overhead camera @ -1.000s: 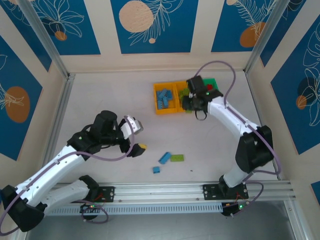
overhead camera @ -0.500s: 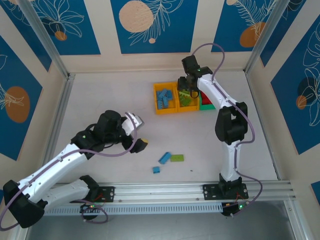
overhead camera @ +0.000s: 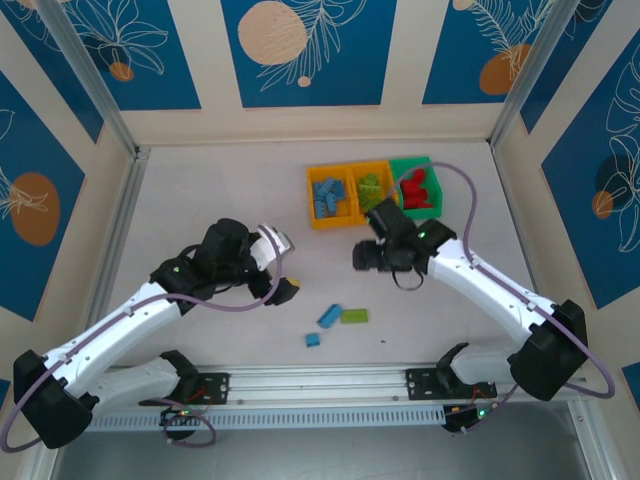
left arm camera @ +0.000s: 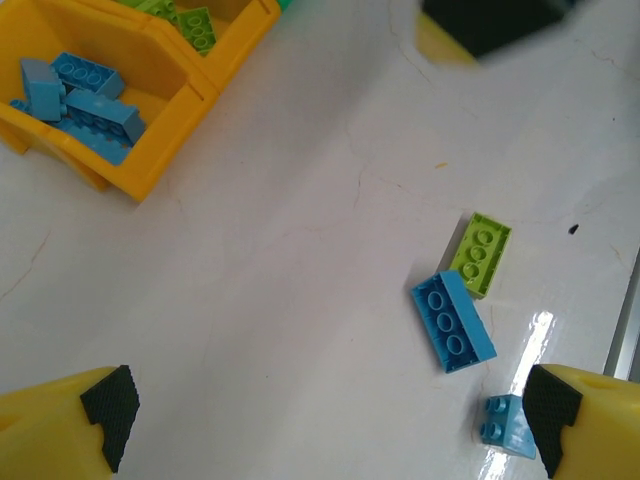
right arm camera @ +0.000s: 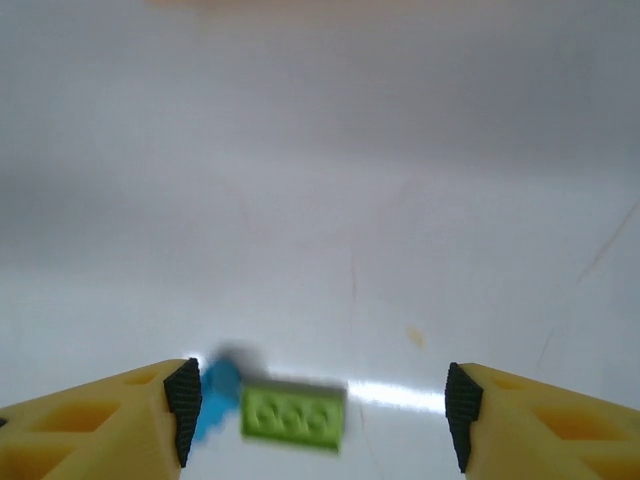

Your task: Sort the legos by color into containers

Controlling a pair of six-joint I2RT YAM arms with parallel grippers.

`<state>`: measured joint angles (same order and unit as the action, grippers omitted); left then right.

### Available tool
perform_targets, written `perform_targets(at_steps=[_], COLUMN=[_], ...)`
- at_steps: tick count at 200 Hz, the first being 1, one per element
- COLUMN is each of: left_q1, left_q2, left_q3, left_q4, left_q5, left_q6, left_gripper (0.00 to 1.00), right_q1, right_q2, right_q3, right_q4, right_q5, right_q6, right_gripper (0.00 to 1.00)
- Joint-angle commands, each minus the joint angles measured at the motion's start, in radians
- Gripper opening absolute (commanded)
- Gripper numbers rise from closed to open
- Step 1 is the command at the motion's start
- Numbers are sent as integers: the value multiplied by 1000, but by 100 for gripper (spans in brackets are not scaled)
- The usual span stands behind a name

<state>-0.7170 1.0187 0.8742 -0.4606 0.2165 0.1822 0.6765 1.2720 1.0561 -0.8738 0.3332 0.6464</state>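
Lime studded brick [left arm camera: 480, 254] beside long blue brick [left arm camera: 453, 321] on glossy white table [left arm camera: 270, 300]

White arms [overhead camera: 110, 335], black joints [overhead camera: 225, 250], purple cables [overhead camera: 215, 308]; left claw [left arm camera: 330, 415] and right claw [right arm camera: 322, 410] yellow, black-padded.

Your right wrist view is soft all over. The lime green plastic brick [right arm camera: 293, 418] has smeared edges, and the light blue plastic brick [right arm camera: 220, 392] beside it is half hidden behind the black finger pad [right arm camera: 183, 408]. In your left wrist view, the orange-yellow plastic bin [left arm camera: 150, 150] runs off the top and left edges. The small square light blue brick [left arm camera: 503, 428] loses its far edge behind a pad. A dark blurred shape [left arm camera: 490, 25] is cut by the top edge.
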Motion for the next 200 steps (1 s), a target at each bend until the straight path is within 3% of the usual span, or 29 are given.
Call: perform_targets(at_steps=[1, 42, 77, 158, 200], left_q1=[-11, -10, -14, -23, -25], left_q2=[10, 47, 76, 93, 80], left_q3=[17, 42, 63, 62, 54], left_q4=[14, -3, -23, -13, -16], left_q5=[27, 38, 37, 36, 24], left_q6=[30, 30, 24, 18, 18], left_gripper=[100, 100, 100, 100, 100], right_q1=[89, 230, 258, 272, 296], right_q2=[-30, 7, 67, 224, 255], right_q3=[-111, -235, -292, -293, -292], right_q4=[-68, 64, 189, 308, 263], right_q5=[6, -71, -95, -66, 52], right_q6=[155, 162, 167, 117, 174], right_gripper=[72, 84, 91, 91, 79])
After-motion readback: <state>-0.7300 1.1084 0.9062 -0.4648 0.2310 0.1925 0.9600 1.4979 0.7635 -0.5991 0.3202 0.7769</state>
